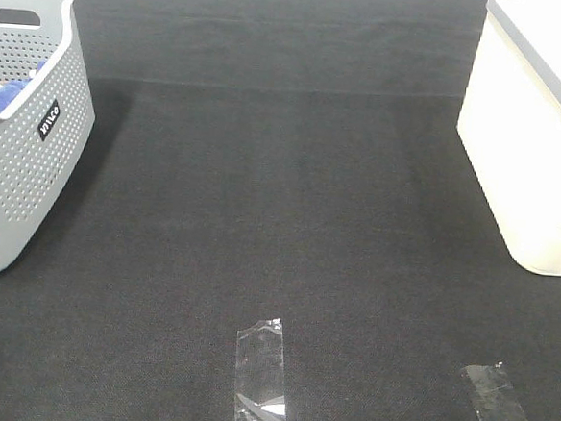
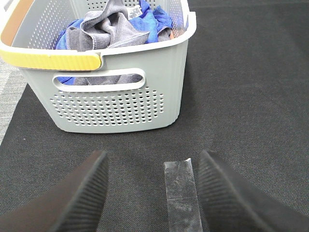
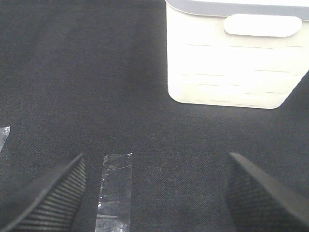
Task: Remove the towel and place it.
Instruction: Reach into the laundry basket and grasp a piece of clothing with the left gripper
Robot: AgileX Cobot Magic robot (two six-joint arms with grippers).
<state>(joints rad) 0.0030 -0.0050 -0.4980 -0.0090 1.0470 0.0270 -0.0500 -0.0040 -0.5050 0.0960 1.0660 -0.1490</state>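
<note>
The grey towel (image 2: 108,30) lies crumpled in the grey perforated basket (image 2: 120,94), tangled with a bright blue cloth (image 2: 154,17). In the exterior high view the basket (image 1: 20,144) stands at the far left and only a bit of blue cloth (image 1: 10,90) shows inside; the towel is hidden there. My left gripper (image 2: 152,193) is open and empty above the black mat, short of the basket's handle side. My right gripper (image 3: 154,193) is open and empty above the mat, short of the white bin (image 3: 234,58). Neither gripper shows in the exterior high view.
A white bin (image 1: 536,132) stands at the right edge of the black mat (image 1: 280,220). Strips of clear tape (image 1: 261,378) (image 1: 500,409) lie along the mat's near edge. The basket has a yellow rim section (image 2: 53,60).
</note>
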